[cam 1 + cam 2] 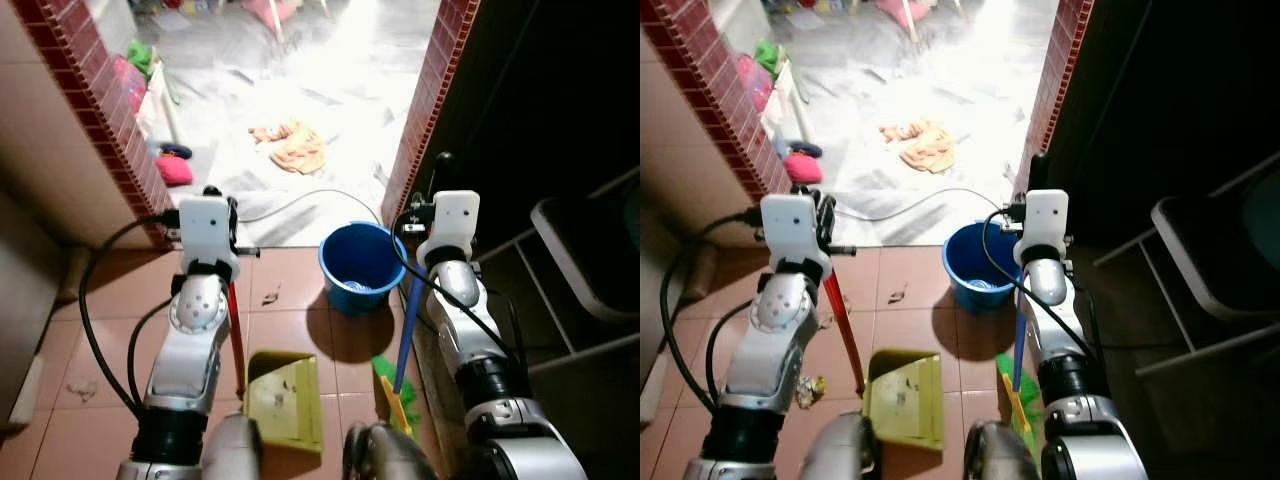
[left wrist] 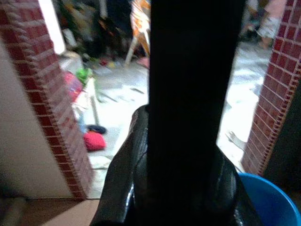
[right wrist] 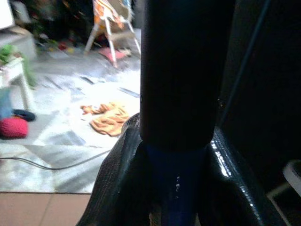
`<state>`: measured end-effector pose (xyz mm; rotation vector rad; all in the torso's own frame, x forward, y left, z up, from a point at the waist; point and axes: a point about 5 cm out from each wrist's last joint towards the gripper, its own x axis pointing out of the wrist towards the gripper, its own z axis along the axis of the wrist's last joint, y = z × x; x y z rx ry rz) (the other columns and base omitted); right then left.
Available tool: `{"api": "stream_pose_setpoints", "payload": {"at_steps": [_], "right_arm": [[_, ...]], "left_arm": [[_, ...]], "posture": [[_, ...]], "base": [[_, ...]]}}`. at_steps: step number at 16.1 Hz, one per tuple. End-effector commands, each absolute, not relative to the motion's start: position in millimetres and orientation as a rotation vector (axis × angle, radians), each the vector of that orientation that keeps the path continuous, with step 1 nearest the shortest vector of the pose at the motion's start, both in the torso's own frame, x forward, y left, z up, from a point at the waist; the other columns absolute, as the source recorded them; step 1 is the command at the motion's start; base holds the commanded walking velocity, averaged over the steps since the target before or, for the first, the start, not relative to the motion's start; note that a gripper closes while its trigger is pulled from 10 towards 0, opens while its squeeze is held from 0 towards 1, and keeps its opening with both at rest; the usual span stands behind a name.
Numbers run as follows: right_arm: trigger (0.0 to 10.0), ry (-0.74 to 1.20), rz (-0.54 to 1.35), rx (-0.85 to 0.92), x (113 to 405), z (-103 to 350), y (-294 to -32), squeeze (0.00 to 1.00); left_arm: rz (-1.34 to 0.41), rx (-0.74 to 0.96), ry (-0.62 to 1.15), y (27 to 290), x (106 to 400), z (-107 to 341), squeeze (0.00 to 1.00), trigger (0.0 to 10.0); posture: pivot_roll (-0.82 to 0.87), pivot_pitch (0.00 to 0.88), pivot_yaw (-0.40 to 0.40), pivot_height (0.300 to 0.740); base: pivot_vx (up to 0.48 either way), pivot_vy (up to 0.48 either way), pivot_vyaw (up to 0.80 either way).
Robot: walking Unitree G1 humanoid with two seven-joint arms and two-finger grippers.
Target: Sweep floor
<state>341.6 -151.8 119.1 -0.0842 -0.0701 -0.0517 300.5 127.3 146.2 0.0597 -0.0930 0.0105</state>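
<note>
On terracotta tiled floor [image 1: 290,275], left gripper [image 1: 232,215] clamps red-handled yellow plastic dustpan [image 1: 286,400], right gripper [image 1: 425,215] clamps blue-handled broom [image 1: 405,340]; debris [image 1: 810,388] remains unswept.

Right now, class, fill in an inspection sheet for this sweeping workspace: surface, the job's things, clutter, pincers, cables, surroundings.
Surface: terracotta tile floor, with a scrap of litter; pale marble floor beyond the doorway.
Job's things: yellow dustpan on its red handle; broom with blue handle and green bristles.
Clutter: blue bucket, orange cloth, crumpled wrapper, pink item.
Pincers: left pincer shut on a dark handle top; right pincer shut on the broom handle.
Cables: thin cable across the marble; black cables along both arms.
Surroundings: red brick doorway pillars; grey chair at the robot's right.
</note>
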Motion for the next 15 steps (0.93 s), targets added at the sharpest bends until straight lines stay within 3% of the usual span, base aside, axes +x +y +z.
{"api": "stream_pose_setpoints", "payload": {"at_steps": [1, 4, 9, 15], "right_arm": [[10.0, -0.091, -0.058, -0.072, 343.5, 124.3, -152.0, 0.00], [10.0, -0.084, -0.065, -0.054, 342.6, 122.7, -152.5, 0.00], [10.0, -0.079, -0.071, -0.042, 342.9, 122.5, -153.0, 0.00], [10.0, -0.062, -0.081, -0.030, 342.3, 119.8, -154.5, 0.00]], "left_arm": [[0.013, 0.059, -0.118, 127.8, 299.6, 152.4, 0.00, 10.0], [0.015, 0.059, -0.121, 128.1, 299.5, 152.5, 0.00, 10.0], [0.017, 0.035, -0.131, 129.4, 303.5, 158.3, 0.00, 10.0], [0.006, 0.024, -0.133, 129.9, 305.4, 163.4, 0.00, 10.0]], "posture": [[0.00, 0.067, 0.001, 0.740], [0.00, 0.066, 0.001, 0.740], [-0.01, 0.064, 0.004, 0.740], [-0.01, 0.069, 0.004, 0.740]], "base": [[-0.270, 0.000, 0.00], [-0.259, 0.000, 0.00], [0.000, 0.000, 0.00], [0.000, 0.472, 0.00]]}}
